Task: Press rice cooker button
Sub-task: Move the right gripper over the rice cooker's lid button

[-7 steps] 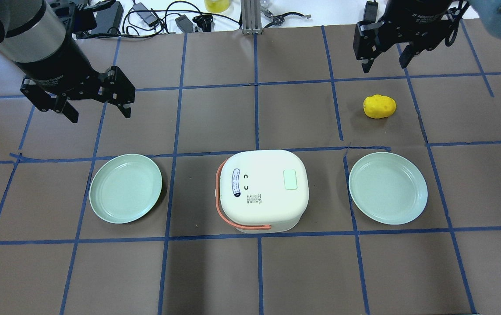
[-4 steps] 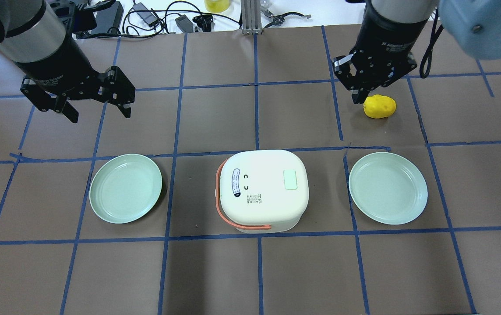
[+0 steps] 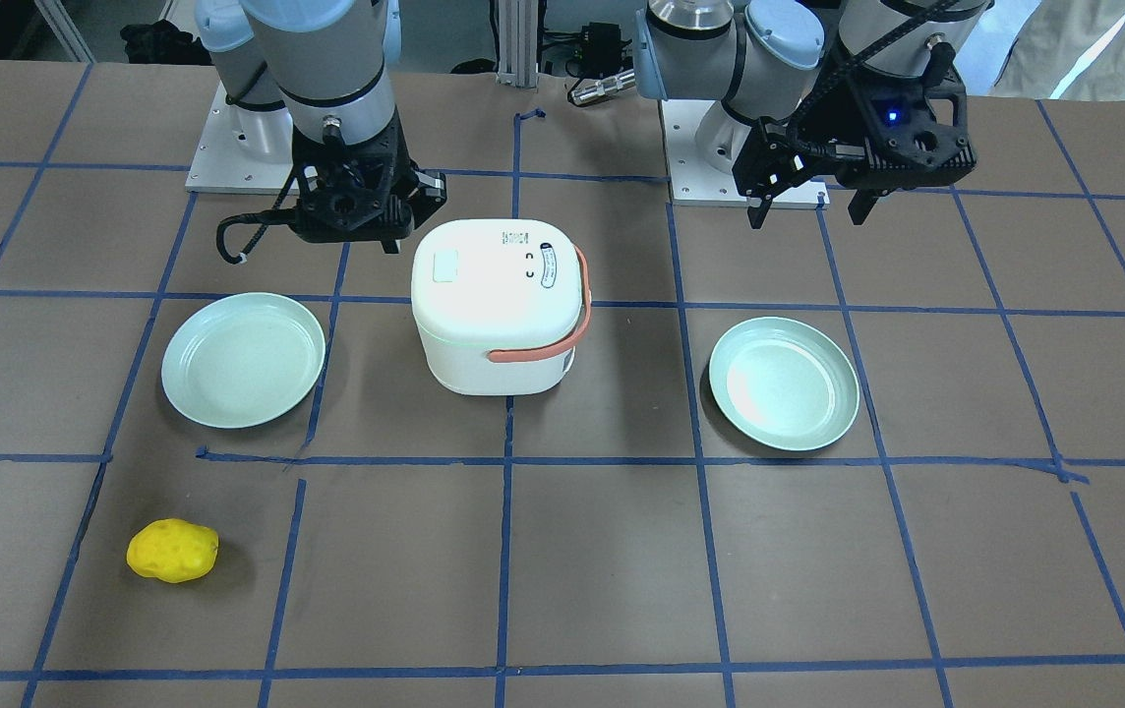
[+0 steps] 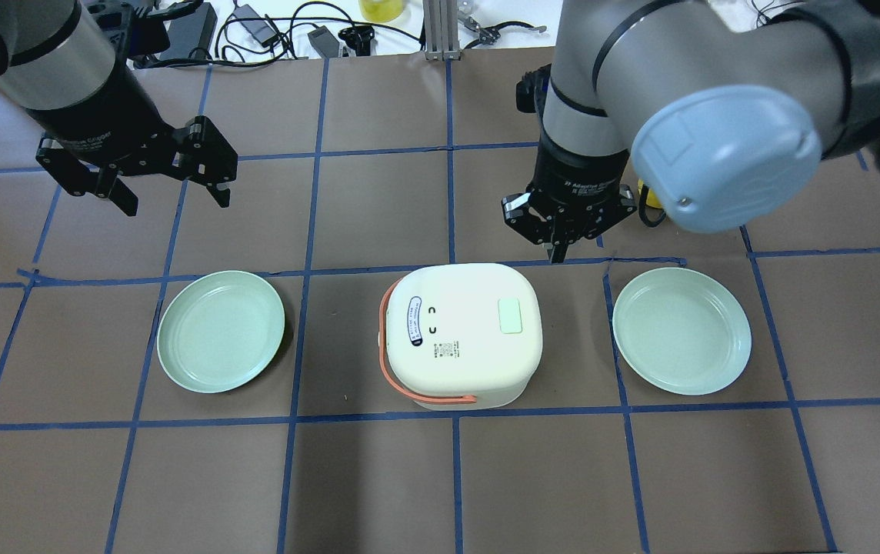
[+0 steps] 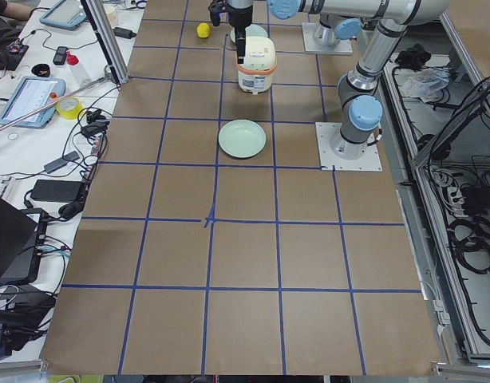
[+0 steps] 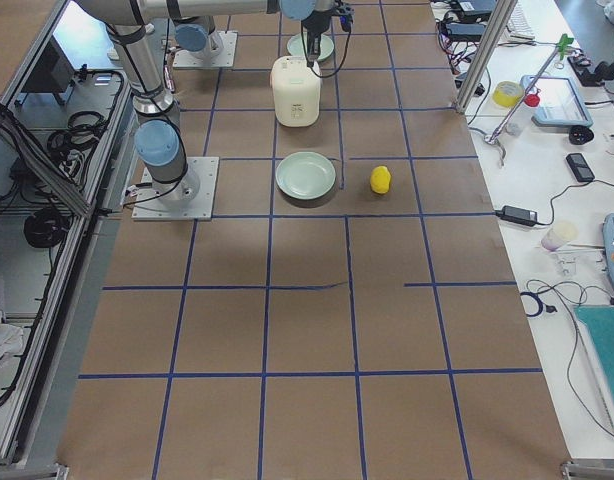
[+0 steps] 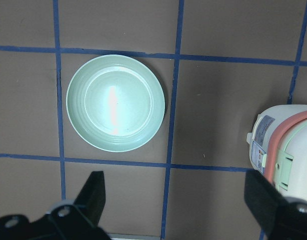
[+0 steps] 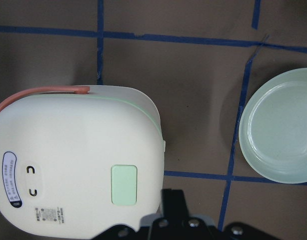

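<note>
Right gripper (image 4: 563, 248): fingers pressed together, just beyond rice cooker (image 4: 459, 335). Cooker: glossy white, rounded, between left plate (image 4: 221, 331) and right plate (image 4: 682, 331); pale green rectangular button (image 4: 511, 315) on lid. Yellow lump (image 3: 172, 551) mostly hidden overhead behind arm. Left gripper (image 4: 176, 201) spread wide.
</note>
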You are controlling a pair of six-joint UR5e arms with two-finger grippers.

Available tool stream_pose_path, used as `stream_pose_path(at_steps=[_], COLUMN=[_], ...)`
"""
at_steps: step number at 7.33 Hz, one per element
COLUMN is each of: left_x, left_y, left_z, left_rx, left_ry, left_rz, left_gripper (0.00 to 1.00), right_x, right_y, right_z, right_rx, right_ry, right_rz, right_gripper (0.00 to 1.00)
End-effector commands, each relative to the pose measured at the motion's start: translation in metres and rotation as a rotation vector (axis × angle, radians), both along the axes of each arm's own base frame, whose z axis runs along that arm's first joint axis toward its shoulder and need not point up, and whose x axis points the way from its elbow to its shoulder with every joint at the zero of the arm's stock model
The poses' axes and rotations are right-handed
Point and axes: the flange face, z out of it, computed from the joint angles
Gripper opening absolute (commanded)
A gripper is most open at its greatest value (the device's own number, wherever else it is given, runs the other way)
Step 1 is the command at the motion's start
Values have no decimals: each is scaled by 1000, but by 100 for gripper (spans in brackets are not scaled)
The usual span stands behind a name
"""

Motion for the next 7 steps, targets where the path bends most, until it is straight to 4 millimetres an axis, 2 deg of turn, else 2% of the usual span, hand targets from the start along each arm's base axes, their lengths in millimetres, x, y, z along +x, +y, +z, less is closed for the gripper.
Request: stream_pose_path(at_steps=[1, 2, 3, 7], left_x=[0, 0, 0, 0], left_y=[0, 0, 0, 0], left_z=[0, 0, 0, 0], left_rx=[0, 0, 0, 0], left_ry=[0, 0, 0, 0], left_rz=[0, 0, 0, 1], left_gripper=[100, 100, 100, 100], right_x=[22, 25, 25, 29], right_y=[21, 25, 26, 27], right_z=[-43, -58, -62, -66], right_rx=[-19, -40, -48, -39], right_ry=[-2, -8, -10, -8], right_rz=[36, 44, 33, 41], right_gripper=[0, 0, 0, 0])
